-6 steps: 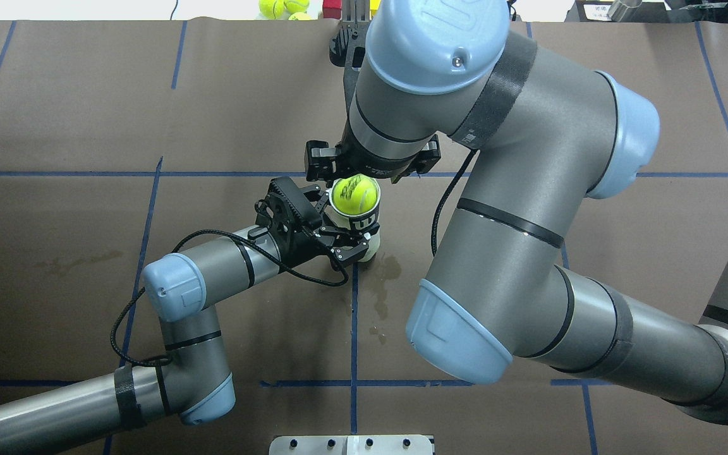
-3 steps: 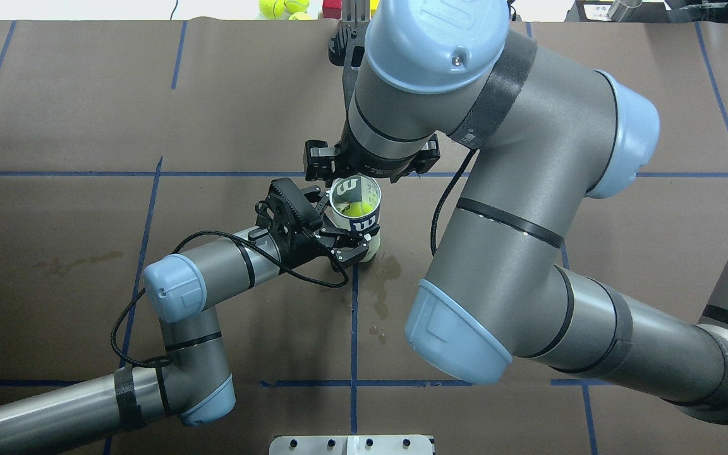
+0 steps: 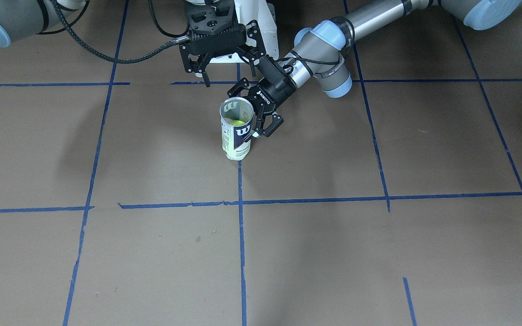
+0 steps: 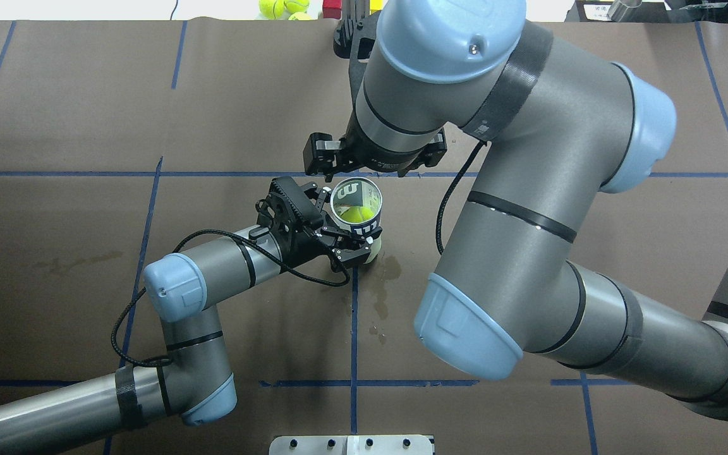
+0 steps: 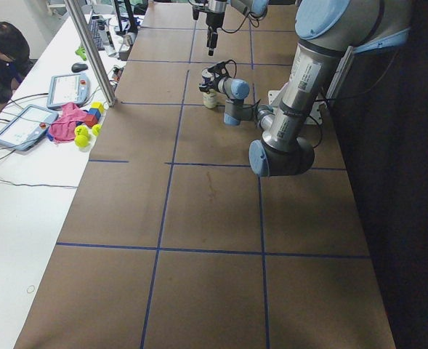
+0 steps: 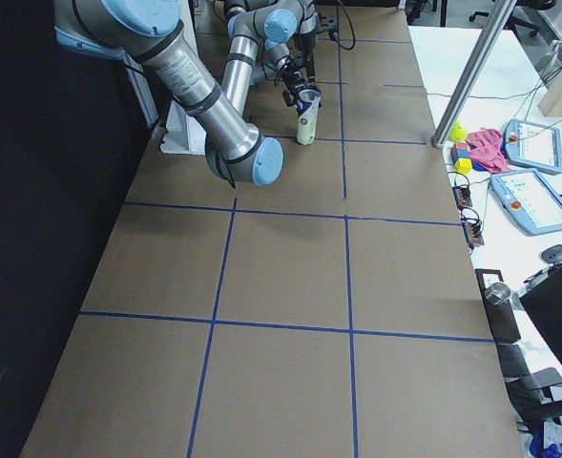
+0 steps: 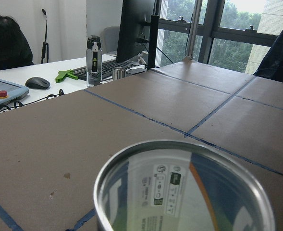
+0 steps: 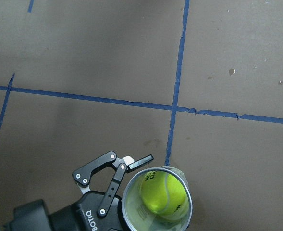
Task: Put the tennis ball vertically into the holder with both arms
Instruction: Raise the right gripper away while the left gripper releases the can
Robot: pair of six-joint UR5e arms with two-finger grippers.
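Note:
The holder (image 3: 235, 136), a clear can with a navy "W" label, stands upright on the table by a blue tape line; it also shows in the overhead view (image 4: 370, 222). A yellow tennis ball (image 8: 163, 193) lies inside it, below the rim (image 4: 355, 215). My left gripper (image 3: 255, 112) is open around the holder's upper side from the robot's left (image 4: 337, 226). My right gripper (image 3: 230, 78) hangs open and empty just above and behind the holder's mouth. The left wrist view shows the holder's rim (image 7: 179, 153).
The white pedestal base (image 3: 263, 31) stands behind the grippers. Loose tennis balls (image 4: 282, 7) lie past the table's far edge. A damp stain (image 4: 382, 278) marks the mat near the holder. An operator's desk with tablets (image 5: 25, 123) runs along one side.
The ball sat in the holder's mouth under the right gripper one second ago; it has dropped inside. The right arm has since shifted slightly away. The left gripper has opened wider.

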